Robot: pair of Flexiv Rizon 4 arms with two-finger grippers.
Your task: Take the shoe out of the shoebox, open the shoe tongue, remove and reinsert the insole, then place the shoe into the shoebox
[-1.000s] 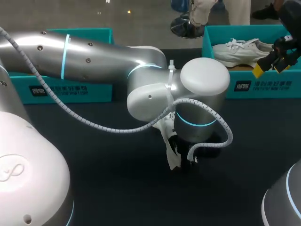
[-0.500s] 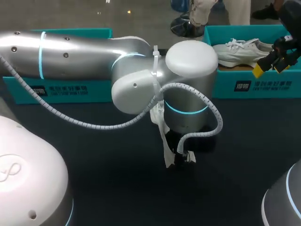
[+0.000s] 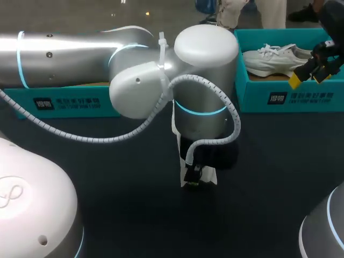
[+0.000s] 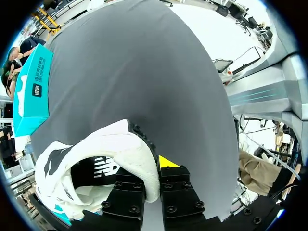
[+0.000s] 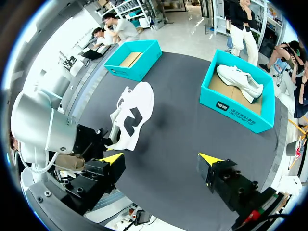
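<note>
- Head view: your left arm [image 3: 204,64] reaches past the middle, its wrist over the table [image 3: 107,209]. The shoe [image 3: 181,161] hangs under it, white, about level. Whether it touches the table you cannot tell.
- There's open dark surface in front of the shoe and to both sides. The left box [image 3: 64,99] and right box [image 3: 290,97] line the far edge. The second shoe [image 3: 274,59] lies in the right one.
- Your right gripper [image 3: 309,75] hangs at the near wall of the right box, well apart from the shoe.
- Left wrist view: the left gripper [image 4: 153,166] is pinching the shoe's padded collar edge, one finger inside, one outside. The shoe bulges off to one side of the fingers. Ahead it's bare table right out to the edge. One of the boxes sits well off beside the shoe; which one, you cannot tell.
- Right wrist view: right gripper's fingers are spread wide with nothing between them. The shoe is ahead of them, its side with the black logo facing you. The left box is beyond it, near the far edge. The right box stands well apart, with a broad lane of table between.
</note>
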